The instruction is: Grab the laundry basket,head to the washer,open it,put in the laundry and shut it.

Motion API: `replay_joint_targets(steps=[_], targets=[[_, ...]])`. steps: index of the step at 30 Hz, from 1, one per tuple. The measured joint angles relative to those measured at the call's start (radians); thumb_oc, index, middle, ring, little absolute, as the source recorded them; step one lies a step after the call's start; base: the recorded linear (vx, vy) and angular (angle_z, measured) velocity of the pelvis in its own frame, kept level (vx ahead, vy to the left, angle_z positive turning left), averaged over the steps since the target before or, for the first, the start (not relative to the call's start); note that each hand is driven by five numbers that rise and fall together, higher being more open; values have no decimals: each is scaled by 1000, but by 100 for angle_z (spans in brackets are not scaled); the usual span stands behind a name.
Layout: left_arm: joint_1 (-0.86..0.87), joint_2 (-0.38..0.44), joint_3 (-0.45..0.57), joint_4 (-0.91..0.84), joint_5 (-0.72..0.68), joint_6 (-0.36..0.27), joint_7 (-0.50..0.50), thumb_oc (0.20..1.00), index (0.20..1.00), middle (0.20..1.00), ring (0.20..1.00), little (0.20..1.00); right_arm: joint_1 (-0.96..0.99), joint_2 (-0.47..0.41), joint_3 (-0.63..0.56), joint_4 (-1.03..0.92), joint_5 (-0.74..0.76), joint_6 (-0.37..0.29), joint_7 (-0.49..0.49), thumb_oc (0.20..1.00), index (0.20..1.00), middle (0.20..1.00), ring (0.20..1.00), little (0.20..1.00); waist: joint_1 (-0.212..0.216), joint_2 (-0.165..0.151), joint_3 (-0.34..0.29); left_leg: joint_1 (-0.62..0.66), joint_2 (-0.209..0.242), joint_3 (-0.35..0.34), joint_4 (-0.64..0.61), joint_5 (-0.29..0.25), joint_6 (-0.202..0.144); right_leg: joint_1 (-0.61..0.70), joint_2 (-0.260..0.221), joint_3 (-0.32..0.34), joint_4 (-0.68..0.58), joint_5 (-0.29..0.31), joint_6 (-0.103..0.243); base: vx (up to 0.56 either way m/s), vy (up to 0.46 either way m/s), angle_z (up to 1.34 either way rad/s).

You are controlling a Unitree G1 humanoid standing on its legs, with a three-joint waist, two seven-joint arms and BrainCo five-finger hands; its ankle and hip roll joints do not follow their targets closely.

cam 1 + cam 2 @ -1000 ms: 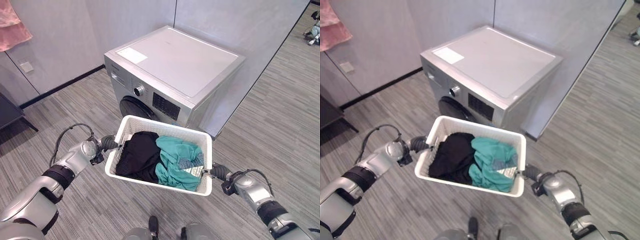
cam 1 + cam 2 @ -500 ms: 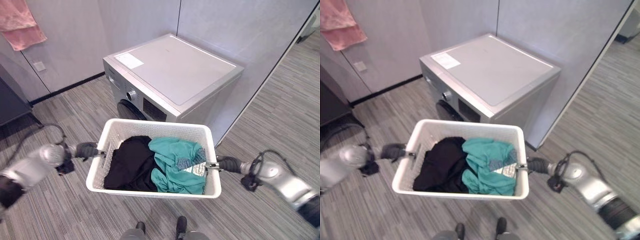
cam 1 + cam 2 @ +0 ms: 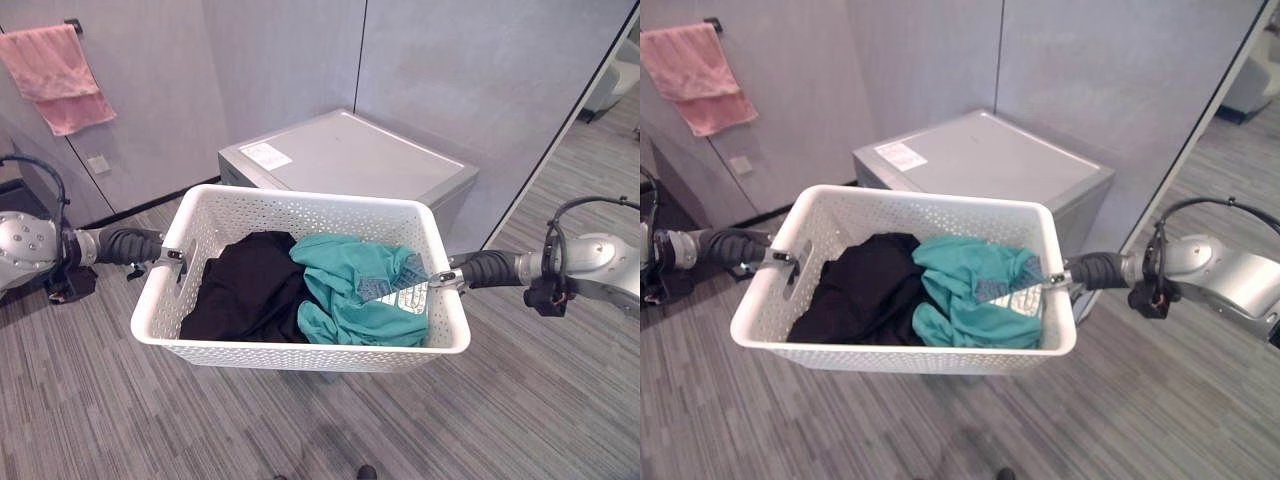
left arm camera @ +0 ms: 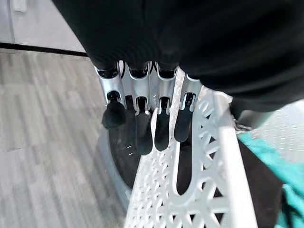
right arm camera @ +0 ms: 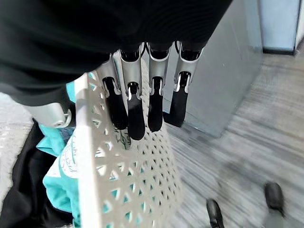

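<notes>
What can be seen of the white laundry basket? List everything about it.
The laundry basket is white, rectangular, apparently plastic, with perforated lattice walls and a smooth rim. It is held level in the air in front of the washer. A black garment lies in its left half, a teal garment in its right. The left robot hand and the right robot hand grip its two short ends, fingers down the outside walls.

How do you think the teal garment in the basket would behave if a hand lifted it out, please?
Probably floppy: the teal garment lies crumpled in soft folds. Likely light, since it sits heaped without flattening. It may drag the black garment it overlaps inside the white basket.
</notes>
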Motion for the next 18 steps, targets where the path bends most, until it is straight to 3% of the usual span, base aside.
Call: replay_joint_targets(steps=[4,5,7,8,13,15,18], targets=[[6,-128,31,152,-39,-20,-1,200,200,200,200,200,-30,18,-21,120,16,-59,-19,200,200,200,200,200,-11,22,-21,-4,-4,2,-2,1,0,-11,-4,4,5,-3,0,11,11,-3],[6,-209,50,253,-41,-31,1,200,200,200,200,200,-23,68,-89,222,15,-76,-50,200,200,200,200,200,-17,22,-25,-19,-4,5,-3,7,-3,-31,-4,9,10,-1,-2,13,19,-9],[3,-261,67,310,-39,-31,10,200,200,200,200,200,-26,113,-129,295,11,-80,-93,200,200,200,200,200,-27,18,-30,-39,-2,10,-4,17,-1,-54,-1,13,9,8,-4,31,22,-20],[-4,-356,67,427,-24,-31,12,200,200,200,200,200,-26,206,-144,419,-10,-76,-108,200,200,200,200,200,-29,9,-36,-41,4,34,-4,19,-1,-70,7,37,10,13,-5,33,22,-35],[-5,-492,76,621,27,-32,31,200,200,200,200,200,-20,342,-229,604,-72,-60,-146,200,200,200,200,200,-46,-17,-41,-68,14,61,-3,20,-3,-109,21,62,5,28,-14,-4,29,-23],[31,-546,170,723,65,-30,33,200,200,200,200,200,-31,430,-258,671,-116,-42,-175,200,200,200,200,200,-47,-28,-40,-75,17,95,-6,21,-3,-132,28,93,-2,41,-18,7,38,-39],[34,-574,193,783,111,-19,46,200,200,200,200,200,-34,490,-254,691,-151,-14,-187,200,200,200,200,200,-56,-27,-39,-74,15,113,-16,20,-3,-133,30,106,-26,59,-19,8,31,-25]])
